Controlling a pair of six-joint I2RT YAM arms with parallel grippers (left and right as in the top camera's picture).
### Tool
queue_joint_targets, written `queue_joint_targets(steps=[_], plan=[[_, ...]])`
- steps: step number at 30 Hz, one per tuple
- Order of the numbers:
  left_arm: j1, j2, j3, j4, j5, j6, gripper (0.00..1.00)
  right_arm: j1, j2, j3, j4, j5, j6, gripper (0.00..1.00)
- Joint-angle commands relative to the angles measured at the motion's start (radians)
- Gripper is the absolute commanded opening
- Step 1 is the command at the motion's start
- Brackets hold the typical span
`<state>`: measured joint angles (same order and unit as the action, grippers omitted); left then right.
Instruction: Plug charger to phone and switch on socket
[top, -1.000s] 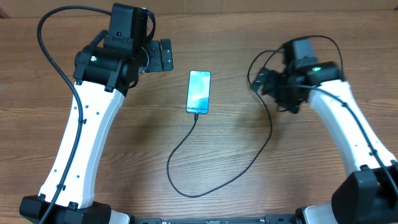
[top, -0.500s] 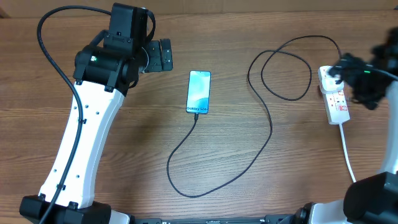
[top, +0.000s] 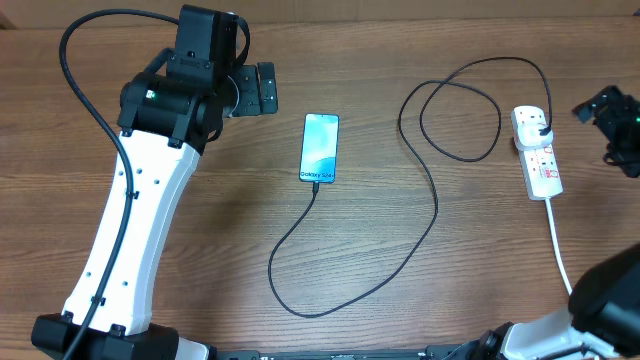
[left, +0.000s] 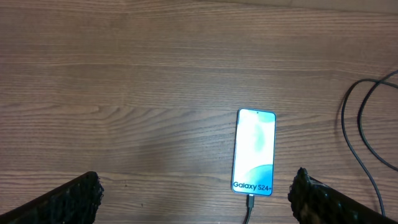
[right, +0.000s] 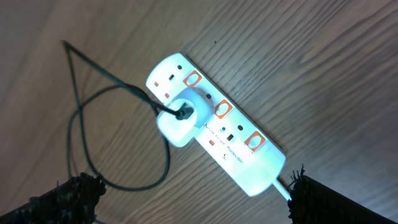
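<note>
The phone (top: 320, 147) lies face up mid-table, its screen lit and reading "Galaxy S24+" (left: 255, 152). The charger's tip (left: 250, 202) sits in the phone's bottom edge. Its black cable (top: 436, 205) loops across the table to a pale plug (right: 180, 118) seated in the white socket (top: 541, 160) at the right. My left gripper (top: 262, 88) hovers open to the left of the phone, with nothing between its fingers (left: 68, 200). At the table's right edge, my right gripper (top: 607, 110) stands open above the socket (right: 217, 118), apart from it.
The socket's white lead (top: 560, 250) runs toward the front right edge. The black cable forms a wide loop (top: 300, 305) in front of the phone and a coil (top: 460, 110) left of the socket.
My right arm has swung from the middle right of the table out to the right edge, uncovering the socket and the cable coil. The left arm, phone and cable have not moved.
</note>
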<state>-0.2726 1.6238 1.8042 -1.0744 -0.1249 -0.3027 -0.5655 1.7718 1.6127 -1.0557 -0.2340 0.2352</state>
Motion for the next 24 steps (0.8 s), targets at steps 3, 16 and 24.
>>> queue_joint_targets(steps=[3,16,24], plan=[[0.004,0.011,-0.001,0.001,-0.016,0.019,1.00,0.024,0.093,0.008,0.039,-0.025,-0.023,1.00],[0.004,0.011,-0.001,0.001,-0.016,0.019,0.99,0.077,0.256,0.003,0.136,-0.056,-0.055,1.00],[0.004,0.011,-0.001,0.001,-0.016,0.019,1.00,0.082,0.319,0.000,0.184,-0.057,-0.062,1.00]])
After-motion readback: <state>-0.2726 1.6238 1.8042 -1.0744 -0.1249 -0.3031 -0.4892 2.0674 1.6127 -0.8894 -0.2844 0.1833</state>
